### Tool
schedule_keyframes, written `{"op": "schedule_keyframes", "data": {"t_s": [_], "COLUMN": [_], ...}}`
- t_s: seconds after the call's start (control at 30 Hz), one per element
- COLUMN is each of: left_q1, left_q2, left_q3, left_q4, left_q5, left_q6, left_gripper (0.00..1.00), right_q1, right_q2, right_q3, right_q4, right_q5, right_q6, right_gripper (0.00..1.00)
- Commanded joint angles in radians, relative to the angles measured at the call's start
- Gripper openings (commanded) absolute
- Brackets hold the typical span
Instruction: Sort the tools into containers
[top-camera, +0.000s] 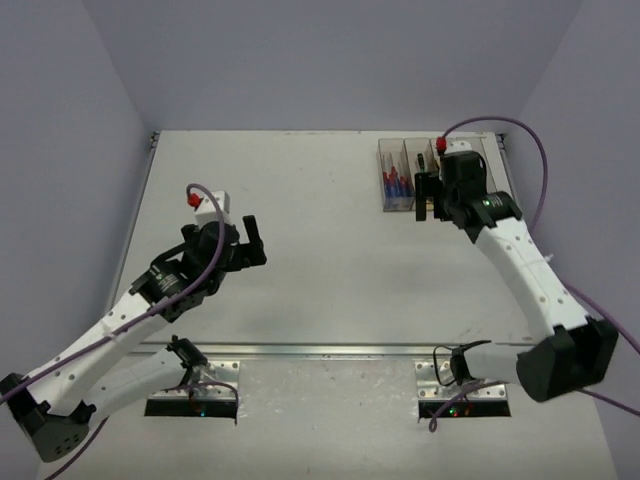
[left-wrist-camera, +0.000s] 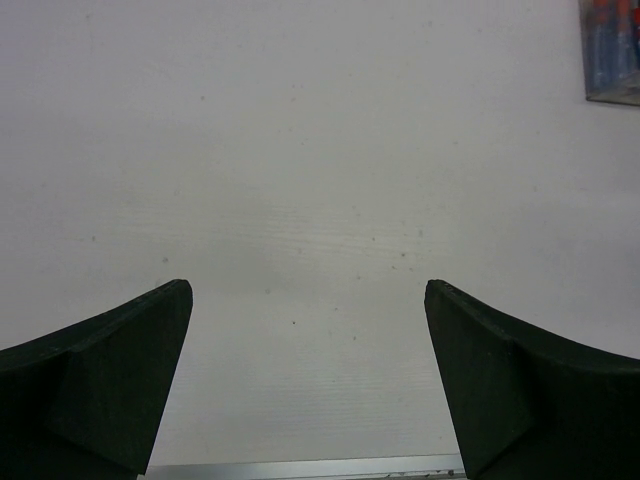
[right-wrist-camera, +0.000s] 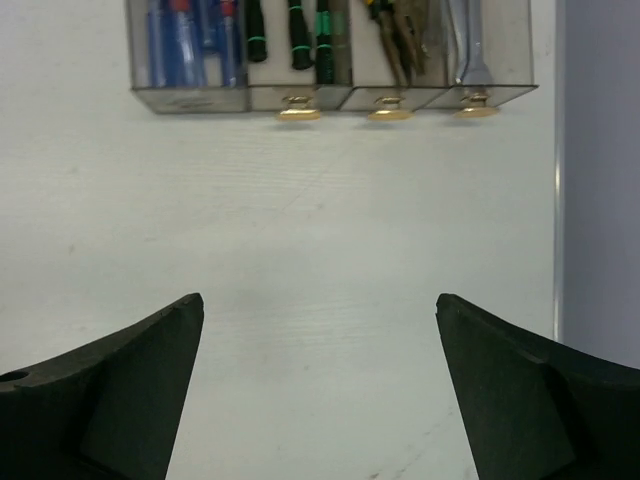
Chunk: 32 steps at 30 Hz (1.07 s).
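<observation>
A: Right tool (right-wrist-camera: 320, 300), state?

B: Spread wide. In the right wrist view only the white bench (top-camera: 330, 270) shows between the two dark fingers (right-wrist-camera: 120, 390). It sits near the far right corner of the bench, on the near side of the containers and facing them.

A: The containers?

B: A row of four narrow transparent brownish-tinted plastic bins (right-wrist-camera: 330, 97), joined side by side at the far right corner of the bench. Small round brass-coloured knobs (right-wrist-camera: 389, 113) show on the near faces of the three right bins.

A: Contents, left to right?

B: The leftmost bin holds the blue-and-red-handled screwdrivers (right-wrist-camera: 190, 40). The second holds the green-and-black-handled screwdrivers (right-wrist-camera: 300, 40). The third holds the yellow-and-black-handled pliers (right-wrist-camera: 395, 40). The rightmost holds the silver metal wrenches (right-wrist-camera: 470, 50). The view cuts off the upper ends, so I cannot count each kind.

A: Left tool (left-wrist-camera: 308, 290)?

B: Also spread wide, with bare bench between its fingers. From above it is over the left half of the bench, well apart from the bins. One corner of the leftmost bin shows at the top right of the left wrist view.
</observation>
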Motion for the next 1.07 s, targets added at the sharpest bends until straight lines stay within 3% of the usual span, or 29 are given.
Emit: {"op": "schedule_keyframes", "data": {"t_s": [0.0,0.13,0.2,0.33,0.5,0.7,1.03], "left_q1": [0.15,0.312,0.34,0.34,0.34,0.34,0.34], "left_q2": [0.092,0.091,0.089,0.006,-0.148,-0.247,-0.222], "left_q3": [0.06,0.054,0.069,0.052,-0.046,-0.055,-0.064], "left_q4": [0.058,0.122,0.098,0.072,0.129,0.12,0.138], "left_q5": [0.057,0.17,0.119,-0.01,-0.002,-0.052,-0.024], "left_q6": [0.009,0.058,0.075,0.105,0.093,0.1,0.11], "left_gripper": [1.0,1.0,1.0,1.0,1.0,1.0,1.0], "right_q1": [0.009,0.01,0.01,0.01,0.012,0.012,0.012], "right_q2": [-0.174,-0.386,-0.519,-0.626,-0.665,-0.673,-0.702], "right_q3": [-0.178,-0.26,-0.317,-0.341,-0.344,-0.402,-0.454], "right_q4": [0.0,0.006,0.003,-0.042,-0.054,-0.003,0.051], "right_q5": [-0.061,-0.073,-0.138,-0.185,-0.204,-0.208,-0.227], "right_q6": [0.103,0.084,0.056,0.063,0.056,0.021,0.025], "right_gripper": [0.99,0.99,0.99,0.99,0.99,0.99,0.99]}}
